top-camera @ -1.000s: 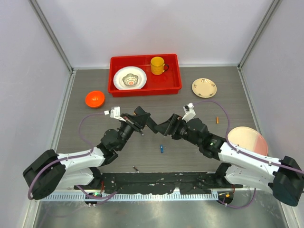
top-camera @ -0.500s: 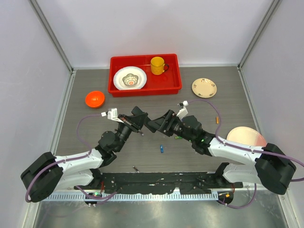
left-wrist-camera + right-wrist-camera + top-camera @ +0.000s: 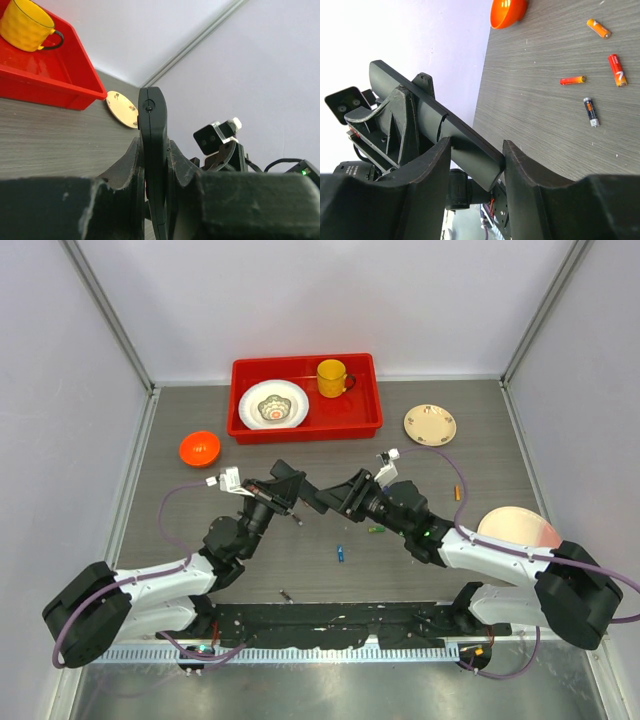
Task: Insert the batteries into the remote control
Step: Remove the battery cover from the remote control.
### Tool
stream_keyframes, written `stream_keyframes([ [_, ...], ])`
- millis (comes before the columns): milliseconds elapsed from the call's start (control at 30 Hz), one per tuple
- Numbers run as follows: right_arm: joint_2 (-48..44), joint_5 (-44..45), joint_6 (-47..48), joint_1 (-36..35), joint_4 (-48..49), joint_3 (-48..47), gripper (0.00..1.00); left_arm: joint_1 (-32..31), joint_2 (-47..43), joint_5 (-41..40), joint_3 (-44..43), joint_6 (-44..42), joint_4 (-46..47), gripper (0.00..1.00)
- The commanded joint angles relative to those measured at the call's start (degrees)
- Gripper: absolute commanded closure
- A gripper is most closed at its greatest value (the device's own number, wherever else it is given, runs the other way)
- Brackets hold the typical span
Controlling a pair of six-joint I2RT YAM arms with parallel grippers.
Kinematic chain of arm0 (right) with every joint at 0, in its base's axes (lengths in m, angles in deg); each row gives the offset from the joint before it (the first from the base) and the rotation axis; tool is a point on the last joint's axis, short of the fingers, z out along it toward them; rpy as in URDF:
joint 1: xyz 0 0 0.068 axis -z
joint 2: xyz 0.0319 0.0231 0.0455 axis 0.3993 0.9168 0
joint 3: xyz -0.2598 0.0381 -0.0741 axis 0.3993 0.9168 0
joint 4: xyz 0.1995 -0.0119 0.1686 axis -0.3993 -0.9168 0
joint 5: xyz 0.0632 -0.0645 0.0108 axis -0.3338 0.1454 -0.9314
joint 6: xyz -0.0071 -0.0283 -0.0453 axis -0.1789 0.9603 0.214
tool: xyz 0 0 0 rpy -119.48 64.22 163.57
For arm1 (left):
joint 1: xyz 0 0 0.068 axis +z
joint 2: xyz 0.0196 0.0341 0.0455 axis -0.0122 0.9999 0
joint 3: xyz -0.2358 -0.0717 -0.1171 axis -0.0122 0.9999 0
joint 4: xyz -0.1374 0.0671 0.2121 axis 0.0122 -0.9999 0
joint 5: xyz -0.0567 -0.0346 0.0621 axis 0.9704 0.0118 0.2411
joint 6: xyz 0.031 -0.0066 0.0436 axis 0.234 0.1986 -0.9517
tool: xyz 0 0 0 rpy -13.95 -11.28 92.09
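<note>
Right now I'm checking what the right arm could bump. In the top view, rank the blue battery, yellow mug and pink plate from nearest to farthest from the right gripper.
From the right gripper, at the remote control:
1. Blue battery, just toward the arm bases.
2. Yellow mug, at the far side of the table.
3. Pink plate, at the right edge, beside the right arm.
</note>
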Motion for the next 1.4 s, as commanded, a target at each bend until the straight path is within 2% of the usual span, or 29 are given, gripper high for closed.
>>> stream_keyframes([
  [0,0.1,-0.6,0.7,-0.2,2.8,-1.2,0.56,-0.3,-0.7,0.3,-0.1,-1.6,2.5,1.0],
  [100,-0.2,-0.7,1.0,-0.3,2.6,-1.0,0.57,-0.2,-0.7,0.0,0.0,-1.5,2.4,1.0],
  [300,-1.3,-1.0,1.9,-0.2,1.4,-1.4,0.37,-0.3,-0.4,-0.2,0.1,-0.4,2.0,1.0],
  [467,-3.0,0.1,4.0,-0.2,-2.7,-2.9,0.29,-0.2,0.6,-1.2,0.5,2.7,2.7,1.0],
  [667,-6.3,1.7,11.2,-0.2,-16.7,-7.1,0.21,0.0,1.3,-2.7,1.3,7.4,3.9,1.0],
  [833,-10.1,1.4,24.5,-0.2,-28.4,-11.6,0.19,0.8,1.5,-1.3,0.9,11.5,2.7,1.0],
  [967,-8.1,2.5,36.0,-1.3,-45.3,-20.5,0.19,2.4,1.5,3.1,0.0,15.5,-1.2,1.0],
  [1067,-7.5,8.6,42.5,-2.9,-52.1,-25.1,0.19,3.8,1.0,8.2,-1.4,17.9,-5.9,1.0],
  [1267,-3.0,12.4,49.8,-6.4,-60.4,-32.4,0.19,6.2,1.3,15.6,-4.8,21.0,-15.4,1.0],
  [1367,-0.4,13.9,51.2,-8.9,-61.9,-34.3,0.18,7.3,2.7,18.5,-5.7,22.7,-16.1,1.0],
])
